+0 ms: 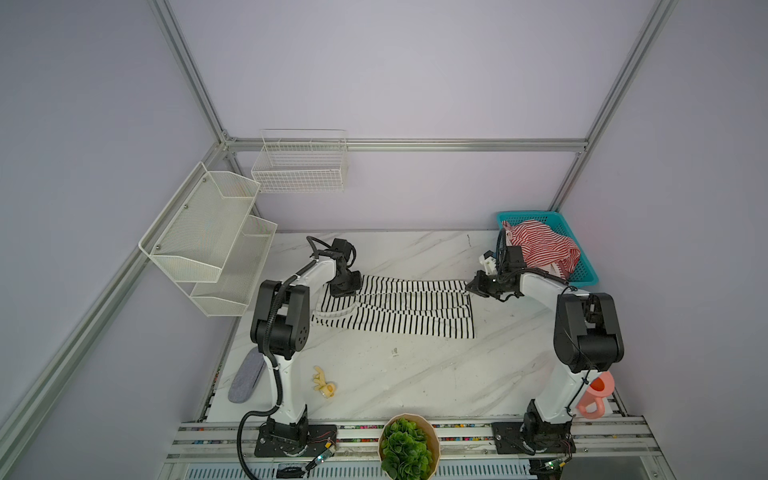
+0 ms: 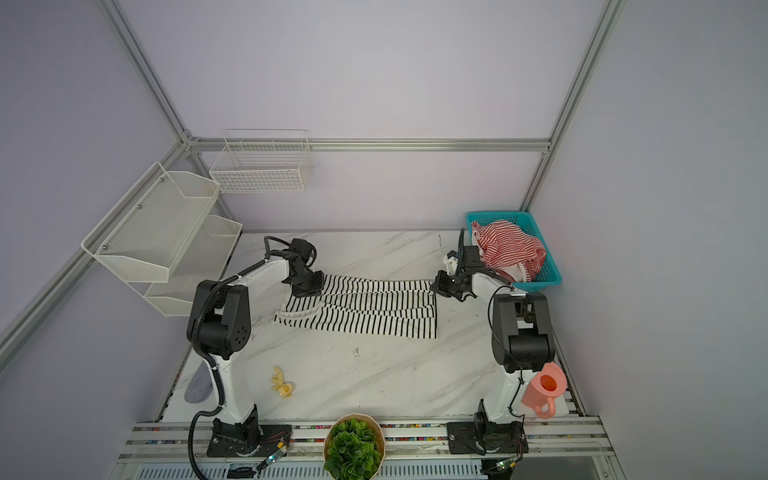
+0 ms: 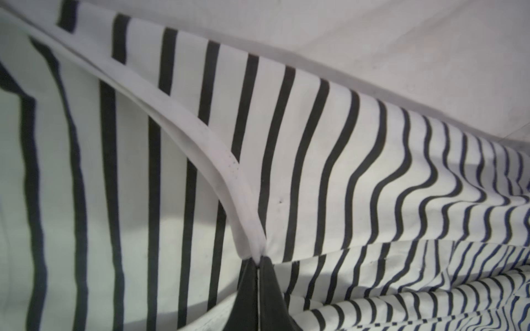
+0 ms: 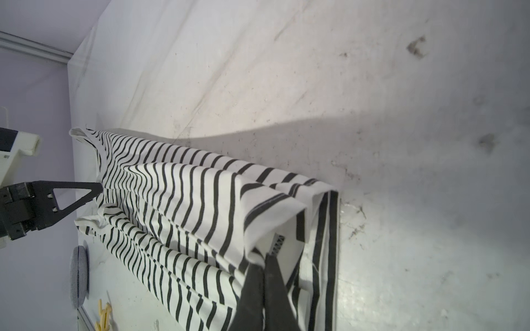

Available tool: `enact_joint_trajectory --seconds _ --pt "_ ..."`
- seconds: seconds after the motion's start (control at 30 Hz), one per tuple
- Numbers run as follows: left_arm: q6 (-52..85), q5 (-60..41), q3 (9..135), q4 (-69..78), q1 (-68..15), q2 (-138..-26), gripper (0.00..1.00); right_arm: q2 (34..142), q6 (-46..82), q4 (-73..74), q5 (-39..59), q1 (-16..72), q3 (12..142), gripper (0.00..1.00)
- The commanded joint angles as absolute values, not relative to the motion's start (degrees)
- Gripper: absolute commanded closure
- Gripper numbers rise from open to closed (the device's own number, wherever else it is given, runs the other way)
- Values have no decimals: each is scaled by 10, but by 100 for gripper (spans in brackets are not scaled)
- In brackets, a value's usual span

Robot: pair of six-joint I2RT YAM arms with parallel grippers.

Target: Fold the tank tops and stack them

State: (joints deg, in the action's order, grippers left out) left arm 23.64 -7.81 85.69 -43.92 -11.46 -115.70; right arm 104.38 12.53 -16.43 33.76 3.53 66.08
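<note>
At table centre, between both arms: black-and-white tank top, spread lengthwise on the marble table, pinched at both ends. Left gripper: jaws closed tight on the white trim at the shoulder end. Right gripper: jaws closed tight on the hem corner at the opposite end, cloth slightly lifted there. Judged step: straightening and spreading of this garment, ahead of folding. Next move, as judged: calls for both grippers letting go, cloth left spread flat and still unfolded; uneven travel before release likely to skew the stripes and wrinkle the middle. Red-and-white tank top: crumpled in the teal basket at the far right corner, not yet folded; stacking therefore well off. Writing: small tag inside the hem, seen from the right wrist, print too blurred to read; no brand or label legible elsewhere.
</note>
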Motion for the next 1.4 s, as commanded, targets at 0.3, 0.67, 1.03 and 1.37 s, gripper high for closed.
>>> enact_joint_trajectory --seconds 0.3,0.67,1.03,1.37 --pt "258 -77 796 -424 -120 -1112 100 1012 128 -154 340 36 585 100" --pt "269 -79 796 -433 -121 -1081 73 993 142 -187 280 36 599 84" --pt "250 -53 930 -503 -121 -1051 61 937 171 -227 218 45 663 74" --pt "231 -54 1136 -538 -110 -1232 66 1034 193 -164 261 116 702 79"
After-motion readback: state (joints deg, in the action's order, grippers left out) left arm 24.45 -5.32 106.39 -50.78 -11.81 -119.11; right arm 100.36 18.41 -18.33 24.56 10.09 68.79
